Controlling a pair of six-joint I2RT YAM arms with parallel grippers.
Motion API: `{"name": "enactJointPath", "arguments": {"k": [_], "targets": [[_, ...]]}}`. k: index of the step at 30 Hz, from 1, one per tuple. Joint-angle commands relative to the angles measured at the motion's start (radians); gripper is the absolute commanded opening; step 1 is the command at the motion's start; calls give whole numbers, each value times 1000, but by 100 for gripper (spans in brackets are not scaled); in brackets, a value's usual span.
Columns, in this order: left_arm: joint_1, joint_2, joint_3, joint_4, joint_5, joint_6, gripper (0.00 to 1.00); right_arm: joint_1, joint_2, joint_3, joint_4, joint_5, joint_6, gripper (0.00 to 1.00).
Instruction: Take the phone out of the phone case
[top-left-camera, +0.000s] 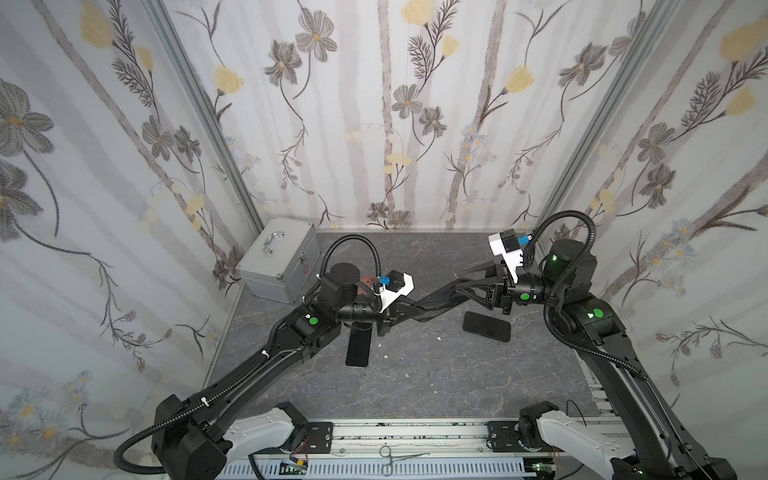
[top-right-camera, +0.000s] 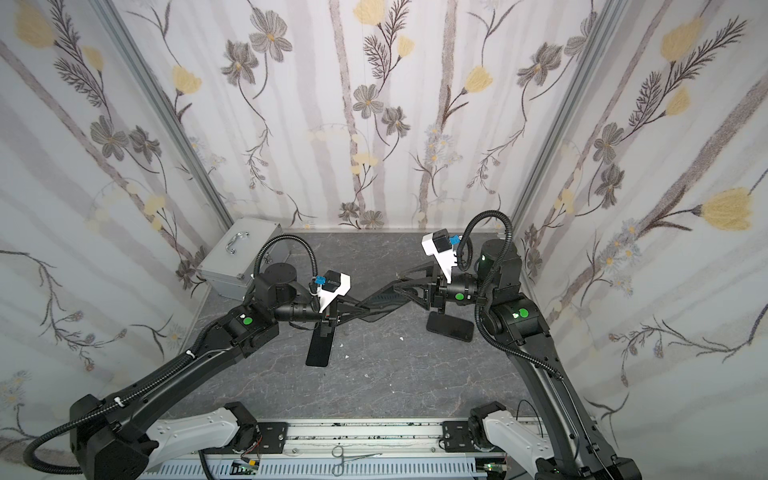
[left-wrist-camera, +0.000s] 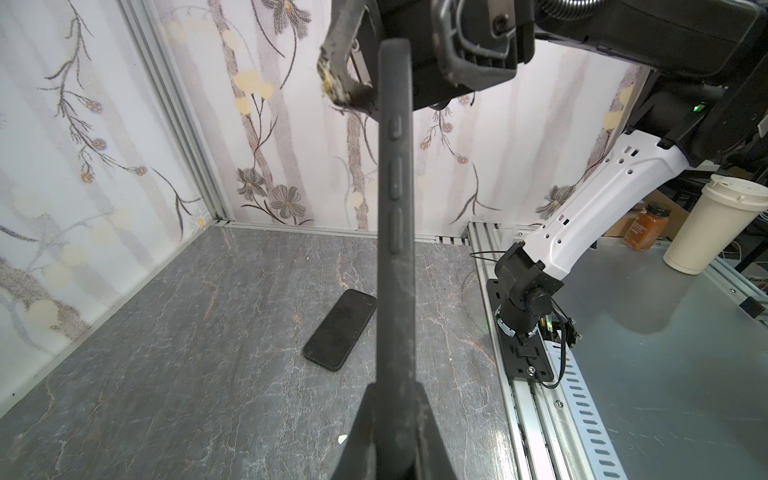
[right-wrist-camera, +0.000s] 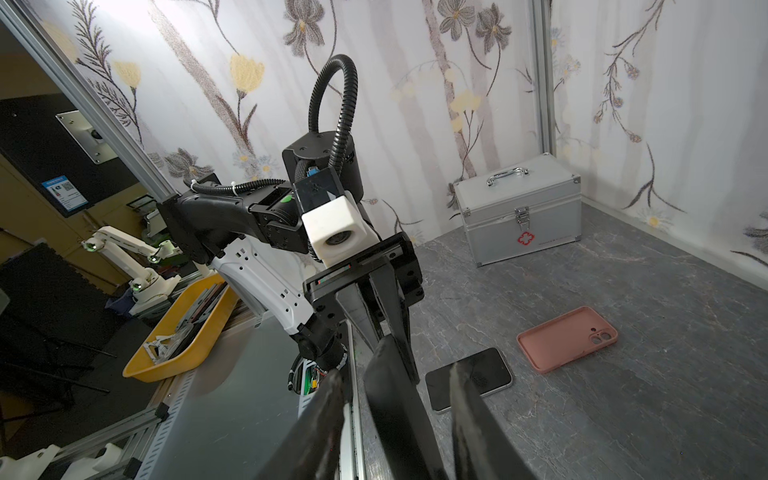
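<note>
1. The left gripper (top-left-camera: 413, 312) has its fingers (left-wrist-camera: 361, 436) shut tight on one end of the black case (left-wrist-camera: 395, 208).
2. The right gripper (right-wrist-camera: 397, 370) has its fingers apart, one on each side of the other end. The right wrist view shows gaps, so I think it has no hold yet.
3. The case hangs in the air between the two arms, in the middle of both top views. I think it is held by one end so the other arm can take the free end and bend or pull it.
4. I cannot tell if a phone sits inside it.
5. A bare phone (top-left-camera: 486, 326) lies on the table (top-left-camera: 415, 382) just below the right gripper. Another phone (top-left-camera: 358, 347) lies lower left, under the left arm. A pink case (right-wrist-camera: 567, 338) lies empty near the box (top-left-camera: 282, 259).
6. There is lots of bare table in the lower middle. Going straight down could bump the phones. The walls are well away.
</note>
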Motion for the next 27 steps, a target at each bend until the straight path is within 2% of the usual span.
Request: {"name": "enactJointPath", "arguments": {"k": [1,7,10,14,16,27], "targets": [[1,-15,-3,39,8,27,0,6,16,13,-47,-12,-44,38],[-2,-18,3,39,-2,37,0,8,32,15,-59,-35,-18,30],[-2,-19,0,37,-3,41,0,9,31,12,-38,-57,12,30],[-2,-21,-3,37,-6,47,0,8,26,-6,13,-76,59,39],[-3,-18,1,37,-6,47,0,8,26,-8,20,-77,69,40],[-6,-10,-2,36,-27,57,0,11,22,-41,68,-83,131,31]]}}
